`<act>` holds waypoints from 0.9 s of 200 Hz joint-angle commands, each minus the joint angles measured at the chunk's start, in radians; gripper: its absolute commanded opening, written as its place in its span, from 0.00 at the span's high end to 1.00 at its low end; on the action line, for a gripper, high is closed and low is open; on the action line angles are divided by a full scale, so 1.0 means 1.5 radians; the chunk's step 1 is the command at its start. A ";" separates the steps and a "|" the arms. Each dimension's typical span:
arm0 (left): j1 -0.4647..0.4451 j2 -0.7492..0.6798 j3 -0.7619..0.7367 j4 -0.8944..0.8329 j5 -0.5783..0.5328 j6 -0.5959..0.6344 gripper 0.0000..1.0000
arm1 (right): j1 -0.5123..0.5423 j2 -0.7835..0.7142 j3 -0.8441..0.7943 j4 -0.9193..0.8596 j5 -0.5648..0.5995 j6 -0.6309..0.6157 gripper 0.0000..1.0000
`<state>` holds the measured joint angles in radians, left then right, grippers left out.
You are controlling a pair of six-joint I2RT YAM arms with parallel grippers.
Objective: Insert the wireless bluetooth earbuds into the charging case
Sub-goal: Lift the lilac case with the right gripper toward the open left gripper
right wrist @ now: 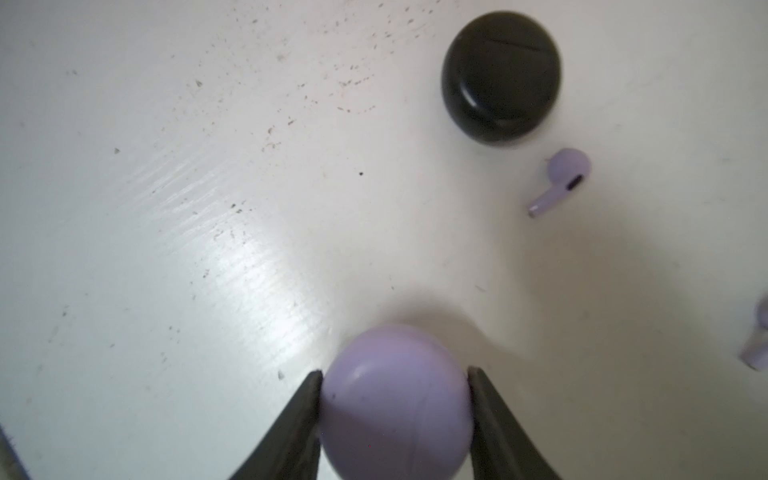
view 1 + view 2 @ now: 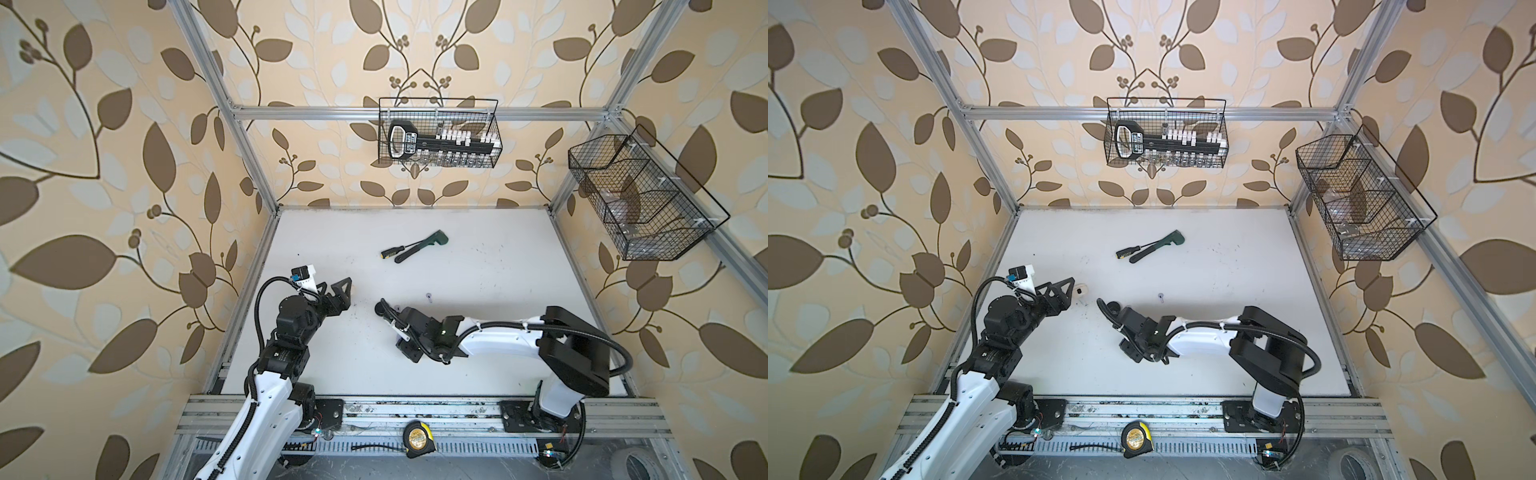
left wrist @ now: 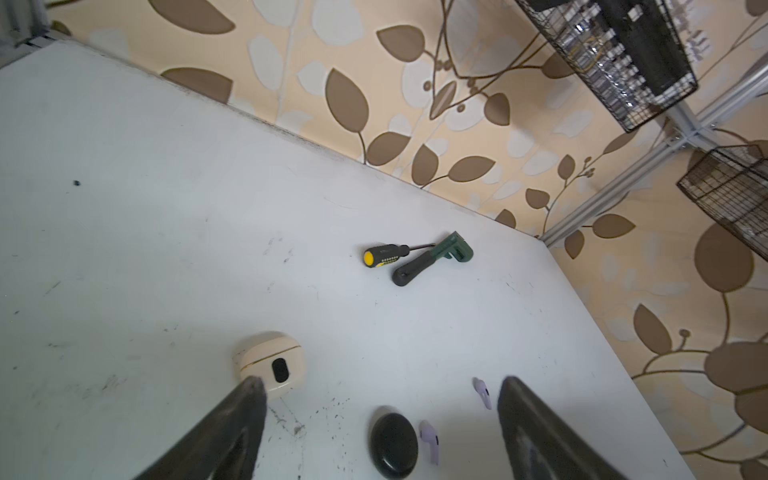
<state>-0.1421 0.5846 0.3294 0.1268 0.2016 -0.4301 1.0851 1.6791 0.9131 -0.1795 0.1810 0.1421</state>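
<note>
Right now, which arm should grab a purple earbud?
Probably the left arm: its jaws are open and empty, with a purple earbud ahead, while the right jaws grip the purple case.

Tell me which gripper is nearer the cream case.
Left. The open left gripper is well above the cream case, which lies outside the jaws. The right gripper is shut on the lilac case, farther off.
</note>
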 commanded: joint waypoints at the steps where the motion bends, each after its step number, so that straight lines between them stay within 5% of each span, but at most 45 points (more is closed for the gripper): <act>1: 0.006 -0.014 -0.008 0.088 0.129 0.013 0.12 | -0.002 -0.077 -0.032 0.044 0.072 -0.001 0.56; 47: -0.010 0.039 -0.016 0.224 0.309 -0.013 0.18 | 0.016 -0.228 -0.112 0.080 0.206 -0.013 0.59; 111: -0.229 0.120 0.062 0.110 0.288 0.160 0.23 | 0.091 -0.369 -0.184 0.120 0.392 -0.053 0.60; 180: -0.286 0.121 0.071 0.096 0.336 0.194 0.29 | 0.200 -0.408 -0.218 0.192 0.496 -0.149 0.63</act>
<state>-0.5438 0.7723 0.3897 0.2775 0.6537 -0.1947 1.3399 1.0782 0.6075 0.0353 0.8192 0.0013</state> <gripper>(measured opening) 0.719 0.480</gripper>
